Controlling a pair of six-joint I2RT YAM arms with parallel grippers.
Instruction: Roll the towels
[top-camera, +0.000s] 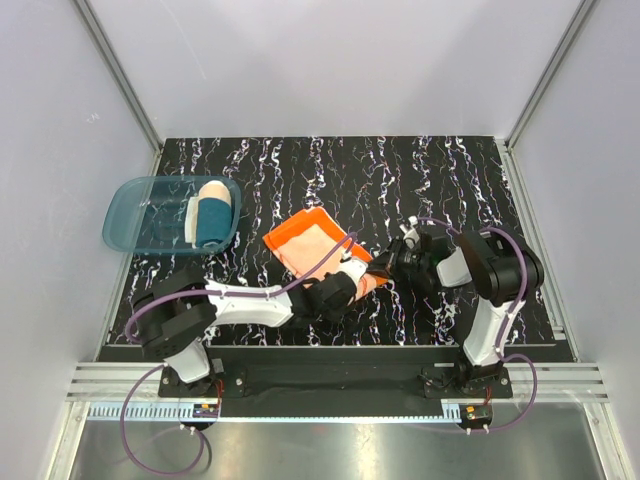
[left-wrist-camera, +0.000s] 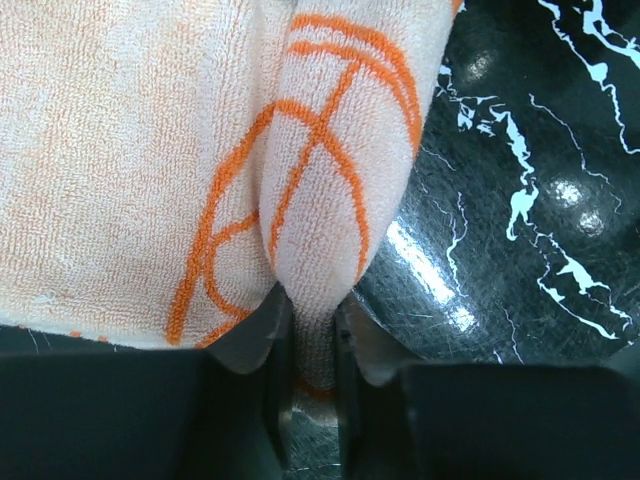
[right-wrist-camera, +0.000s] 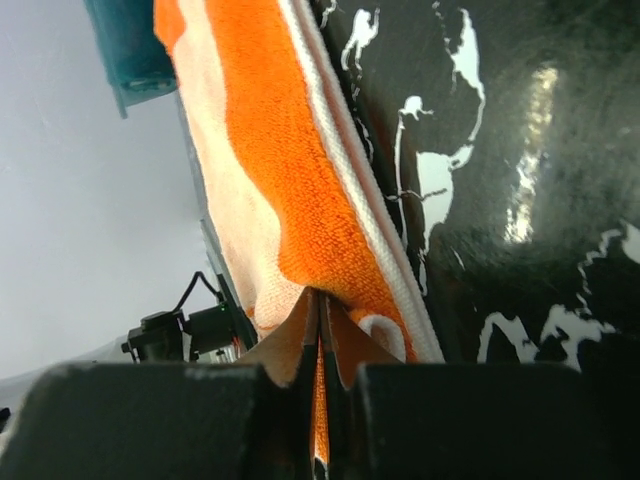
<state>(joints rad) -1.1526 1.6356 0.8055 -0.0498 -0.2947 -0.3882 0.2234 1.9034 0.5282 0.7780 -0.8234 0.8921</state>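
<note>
The orange towel (top-camera: 305, 240) lies partly folded on the black marbled table, its near corner lifted between the two grippers. My left gripper (top-camera: 352, 287) is shut on a raised fold of its peach reverse (left-wrist-camera: 320, 180), the cloth pinched between the jaws. Opposite it, my right gripper (top-camera: 388, 268) is shut on the towel's orange edge (right-wrist-camera: 290, 170), a thin strip showing between the closed fingers. The teal-blue towel (top-camera: 212, 222) lies rolled up, cream end showing, inside the tray at the left.
A translucent blue plastic tray (top-camera: 125, 215) stands at the table's left edge. The black marbled tabletop (top-camera: 420, 180) runs to the white enclosure walls behind and at both sides. Purple cables run along both arms.
</note>
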